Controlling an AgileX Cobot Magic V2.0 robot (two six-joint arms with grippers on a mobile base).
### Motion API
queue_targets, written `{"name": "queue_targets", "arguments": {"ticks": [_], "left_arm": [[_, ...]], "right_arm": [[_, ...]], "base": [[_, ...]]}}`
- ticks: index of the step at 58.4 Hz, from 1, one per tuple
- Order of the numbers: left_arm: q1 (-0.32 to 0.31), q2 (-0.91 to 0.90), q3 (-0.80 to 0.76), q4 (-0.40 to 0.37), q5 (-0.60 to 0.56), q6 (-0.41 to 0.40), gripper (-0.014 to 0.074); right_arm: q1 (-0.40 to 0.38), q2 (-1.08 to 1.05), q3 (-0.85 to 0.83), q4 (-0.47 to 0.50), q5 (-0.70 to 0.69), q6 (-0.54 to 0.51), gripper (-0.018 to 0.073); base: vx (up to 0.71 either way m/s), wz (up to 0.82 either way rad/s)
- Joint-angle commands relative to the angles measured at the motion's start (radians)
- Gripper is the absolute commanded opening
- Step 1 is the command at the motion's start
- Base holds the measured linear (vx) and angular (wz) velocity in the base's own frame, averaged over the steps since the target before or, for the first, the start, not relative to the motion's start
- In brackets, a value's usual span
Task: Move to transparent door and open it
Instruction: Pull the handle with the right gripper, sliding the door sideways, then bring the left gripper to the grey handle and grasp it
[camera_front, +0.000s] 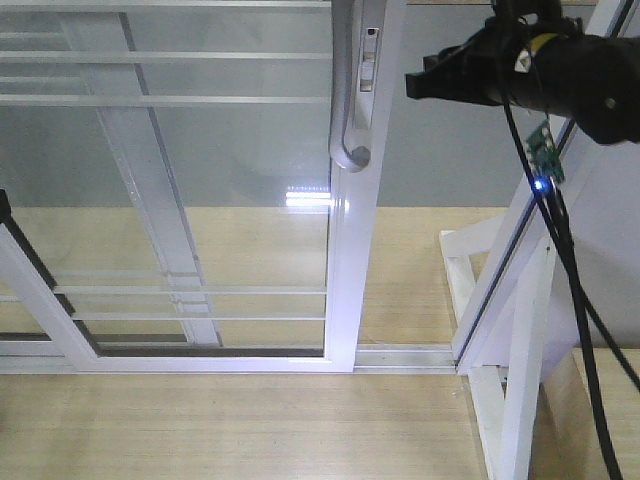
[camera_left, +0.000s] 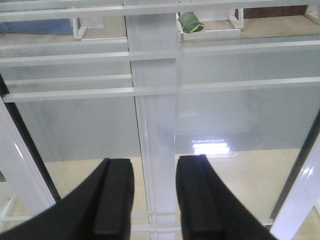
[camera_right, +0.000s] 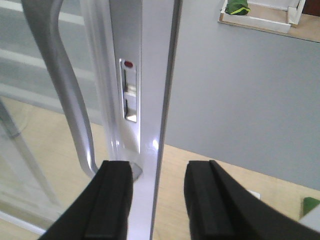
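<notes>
beside the transparent door (camera_front: 350, 250), the right end effector (camera_right: 157, 197) hovers spread, aimed at the frame edge; closing there could slip and miss the grey handle (camera_right: 62, 90).

pale wood-plank floor (camera_front: 200, 430) | slanted white support post (camera_front: 505, 285) at right | crumpled green object (camera_right: 237, 8) in shallow white-edged tray (camera_right: 255, 21) | flat grey surface (camera_right: 240, 100)
</notes>
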Motion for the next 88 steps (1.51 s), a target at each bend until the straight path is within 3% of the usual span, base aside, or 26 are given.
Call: {"name": "queue_targets", "arguments": {"ticks": [1,12,24,29,37,42,55,71,88], "left_arm": [[-0.018,-0.006,-0.034,-0.004,-0.084,-0.001,0.0365],[-0.111,0.009,-0.034,-0.005,-0.084,0.047,0.0365],[-0.266,0.166,-0.034,-0.005,-0.157,0.044,0.0365],[-0.33,0.27,-0.034,-0.005,-0.302,0.044,0.0366],[-0.402,0.464,-0.045,-0.001,-0.662,0.044,0.0366],[-0.427,0.589,-0.103,0.0,-0.754,0.044,0.0367],[-0.452,0.857,-0.36,0.002,-0.755,0.044,0.0435],[-0.452,1.011,-0.664,-0.005,-0.723,0.026,0.0501],[-0.452,1.128,-0.958,-0.005,-0.514,-0.028,0.0501]], "right_arm": [[-0.012,-0.147,0.094,-0.01,-0.075,-0.009,0.0344],[-0.022,-0.4,0.369,-0.002,-0.072,0.014,0.0344],[-0.022,-0.595,0.509,-0.002,-0.051,0.014,0.0344],[-0.022,-0.641,0.521,-0.002,-0.026,0.015,0.0344],[-0.022,-0.66,0.521,-0.002,-0.014,0.016,0.0344],[-0.022,-0.658,0.521,-0.002,-0.016,0.016,0.0344],[-0.022,-0.657,0.52,-0.002,-0.015,0.017,0.0344],[-0.022,-0.657,0.52,-0.002,-0.009,0.017,0.0344],[-0.022,-0.657,0.52,-0.002,-0.009,0.017,0.0344]], "base": [[0.0,0.0],[0.0,0.0],[0.0,0.0],[0.0,0.0],[0.0,0.0],[0.0,0.0],[0.0,0.0],[0.0,0.0],[0.0,0.0]]}}
